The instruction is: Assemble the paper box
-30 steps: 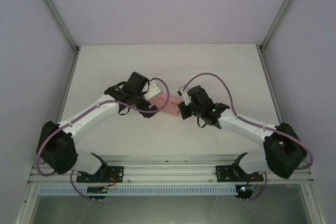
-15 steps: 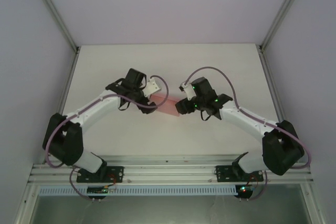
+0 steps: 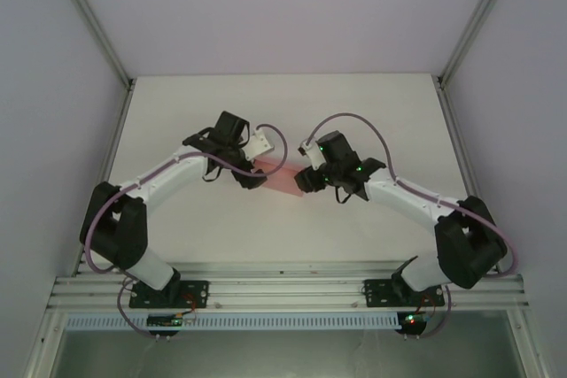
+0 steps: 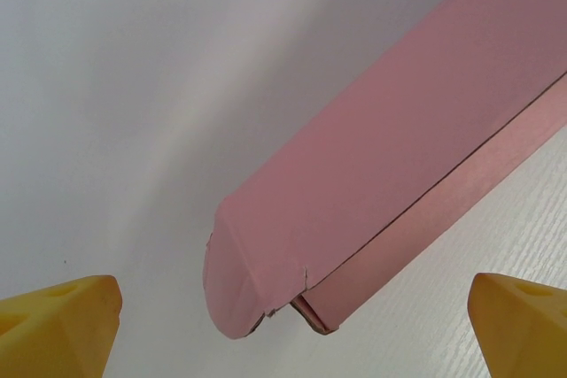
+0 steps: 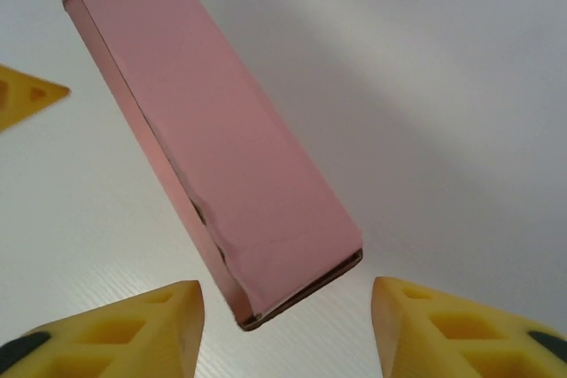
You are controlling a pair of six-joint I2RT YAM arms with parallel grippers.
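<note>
The paper box [image 3: 282, 183] lies on the white desk [image 3: 195, 112] near its middle, a long pink sleeve running left to right with its left end a little farther back. Each arm has its jaws at one end of it. The left jaws are wide open, with yellow fingertips [image 4: 62, 320] well apart on either side of the box's left end and touching nothing. The right jaws are also open, and their fingertips [image 5: 133, 329] flank the right end without gripping it.

The main risk, as I judge it, is crushing. The box is hollow and thin-walled, so jaws closing across its width with too much force would likely flatten it rather than hold it.

The left end looks weak. Its rounded flap [image 4: 235, 285] is only partly tucked, and there is a small nick at the corner where the flap meets the side. A fingertip catching there could tear the nick further or pull the flap out.

The right end [image 5: 297, 276] looks open, and the long side seam near it is buckled. A push there could spring the seam apart.

Nothing pins the box down. A shove from one end alone would probably slide or spin it across the smooth desk instead of seating a flap.

The two sets of jaws also work close together, with one left fingertip [image 5: 27, 95] showing beside the box in the right wrist view. An inward move by both could bring them into contact.
</note>
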